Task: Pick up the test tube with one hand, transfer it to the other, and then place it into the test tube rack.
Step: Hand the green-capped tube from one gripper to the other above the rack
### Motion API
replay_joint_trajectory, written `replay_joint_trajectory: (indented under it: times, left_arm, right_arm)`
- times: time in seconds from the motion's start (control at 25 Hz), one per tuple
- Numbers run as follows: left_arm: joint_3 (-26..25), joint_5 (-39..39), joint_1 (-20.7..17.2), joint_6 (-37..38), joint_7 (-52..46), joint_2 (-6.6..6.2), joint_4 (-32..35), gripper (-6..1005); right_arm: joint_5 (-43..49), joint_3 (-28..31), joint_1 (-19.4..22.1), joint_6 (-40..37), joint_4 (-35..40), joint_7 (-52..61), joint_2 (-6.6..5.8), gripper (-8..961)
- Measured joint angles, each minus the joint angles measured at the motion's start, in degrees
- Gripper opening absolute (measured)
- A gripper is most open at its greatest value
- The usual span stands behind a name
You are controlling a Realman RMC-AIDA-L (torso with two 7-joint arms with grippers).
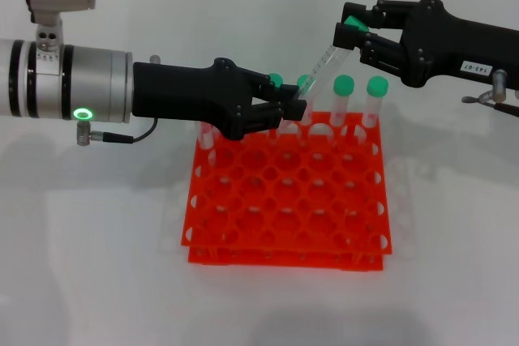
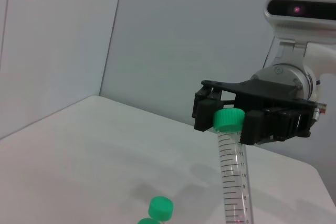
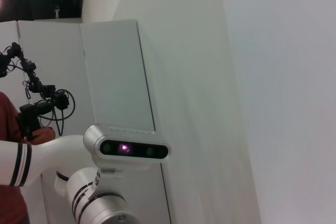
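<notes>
— Well, what's each gripper doing?
— My left gripper [image 1: 302, 108] pinches the tube [image 1: 326, 61] at its lower end; my right gripper [image 1: 354, 35] clamps its green cap.
— And the tube?
— Tilted, above the rack's [image 1: 285, 200] back row.

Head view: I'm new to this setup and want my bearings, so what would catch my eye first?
A green-capped test tube slants in mid-air between two black grippers: the right gripper grips its cap end, the left gripper meets its lower end. Below sits a bright orange rack on the white table, with more capped tubes upright in its far row.
</notes>
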State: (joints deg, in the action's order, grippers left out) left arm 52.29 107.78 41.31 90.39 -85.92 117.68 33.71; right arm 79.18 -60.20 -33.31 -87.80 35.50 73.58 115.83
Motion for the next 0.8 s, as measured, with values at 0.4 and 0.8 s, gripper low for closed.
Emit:
replay_joint_trajectory:
  times: [0.4,0.8]
  left_arm:
    - [0.0,0.0,0.0,-0.1,0.1,-0.10,0.0,195]
    - [0.0,0.0,0.3,-0.7,0.1,0.40,0.0,194]
  right_arm:
    - [-0.1,-0.3,0.0,0.0,0.0,-0.1,0.00,297]
    - [-0.1,-0.6,-0.3,-0.2,0.0,-0.2,0.00,287]
